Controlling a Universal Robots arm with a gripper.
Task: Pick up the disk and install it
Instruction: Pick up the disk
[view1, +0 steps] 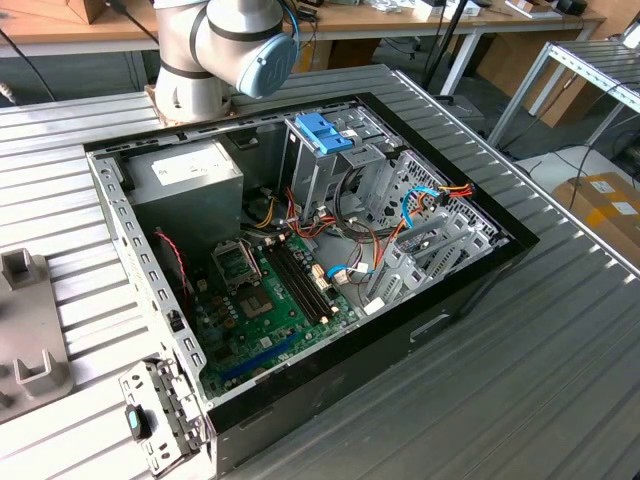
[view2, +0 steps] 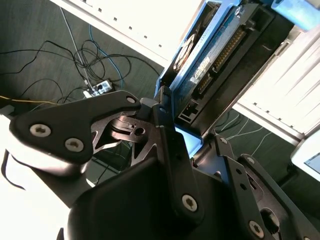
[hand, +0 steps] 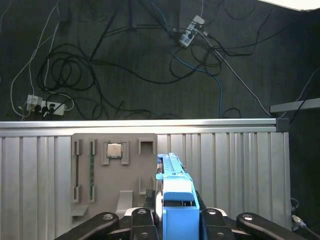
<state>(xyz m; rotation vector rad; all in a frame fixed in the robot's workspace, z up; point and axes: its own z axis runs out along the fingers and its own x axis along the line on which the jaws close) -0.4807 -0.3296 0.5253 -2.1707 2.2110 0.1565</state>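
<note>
The disk (hand: 172, 172) is held in the gripper (hand: 176, 227), whose jaws are closed on its bright blue rails. In the second wrist view the disk (view2: 215, 55) is seen edge-on with its connector row exposed, clamped between the black fingers (view2: 167, 135) of the gripper (view2: 192, 142). It is carried in the air above the ribbed metal table (hand: 240, 165), near the table's edge.

In the first wrist view a grey holder plate (hand: 115, 170) is laid against that edge, just beside the disk as it is seen from above. A processor chip (hand: 114, 150) is seated in one of its pockets and a green memory stick (hand: 91, 170) is set in a slot. Beyond the edge, dark floor is strewn with cables and power strips (hand: 42, 105).

In the exterior view an open computer case (view1: 470, 290) is laid on its side in the middle of the table (view1: 560, 380), with the motherboard (view1: 270, 300) exposed. A power-supply box (view1: 185, 175) is fitted in the case corner nearest the arm's base (view1: 200, 60), and a blue bracket (view1: 325, 132) is seated atop the drive cage (view1: 310, 175).
</note>
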